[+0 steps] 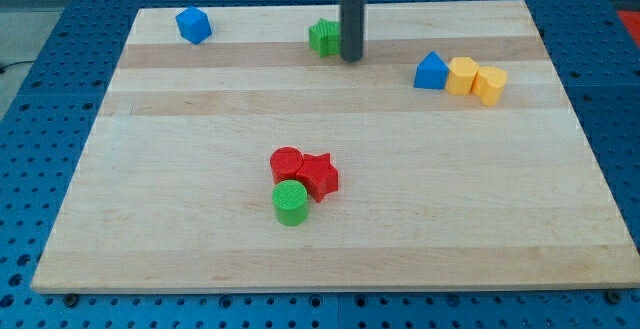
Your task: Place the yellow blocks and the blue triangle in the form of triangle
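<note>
Surface: a pale wooden board (330, 239) with lengthwise grain and slightly differing plank bands, lying on a blue perforated base (60, 79) studded with rows of small holes.
Rod: a straight dark matt cylinder coming down from the view's top, where its upper part is cut off by the frame edge.
My tip (351, 59): resting on the surface near the top middle, just to the view's right of the green block there; whether it touches that block cannot be made out.
Claw: the arm carries none, so there is no open or closed state to tell; only the rod shows.
Blue triangle block (431, 71): a smooth plastic prism with a peaked top, at the view's upper right, at the left end of a short row.
Yellow blocks: a squarish yellow plastic block (462, 75) just right of the blue triangle and seemingly touching it, then a rounded, faceted yellow block (490, 85) against its right side; the three lie almost in a line, slanting slightly down to the right.
Green block by the rod (323, 37): ribbed-looking plastic, its right part hidden behind the rod, so its shape is unclear.
Blue cube-like block (193, 25): angular, tilted on the surface, at the upper left, well apart from the rest.
Centre cluster: a red rounded block (287, 162), a red star-shaped block (320, 176) touching it, and a green cylinder (290, 203) with a ridged top just below them.
</note>
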Motion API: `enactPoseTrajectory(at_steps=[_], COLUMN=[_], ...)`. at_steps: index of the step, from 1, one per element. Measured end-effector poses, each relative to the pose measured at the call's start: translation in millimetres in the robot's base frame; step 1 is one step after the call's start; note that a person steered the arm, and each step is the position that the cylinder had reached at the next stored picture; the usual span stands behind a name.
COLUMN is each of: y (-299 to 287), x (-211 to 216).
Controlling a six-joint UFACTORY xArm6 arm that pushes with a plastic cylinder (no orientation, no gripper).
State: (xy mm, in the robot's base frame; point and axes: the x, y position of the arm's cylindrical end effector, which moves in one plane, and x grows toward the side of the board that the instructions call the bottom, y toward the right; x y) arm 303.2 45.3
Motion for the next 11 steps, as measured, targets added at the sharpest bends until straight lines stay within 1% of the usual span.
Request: enactPoseTrajectory(at_steps=[1, 2, 4, 7, 9, 11], y=[41, 62, 86, 188, 189, 165], x=[0, 0, -3, -2, 38, 98])
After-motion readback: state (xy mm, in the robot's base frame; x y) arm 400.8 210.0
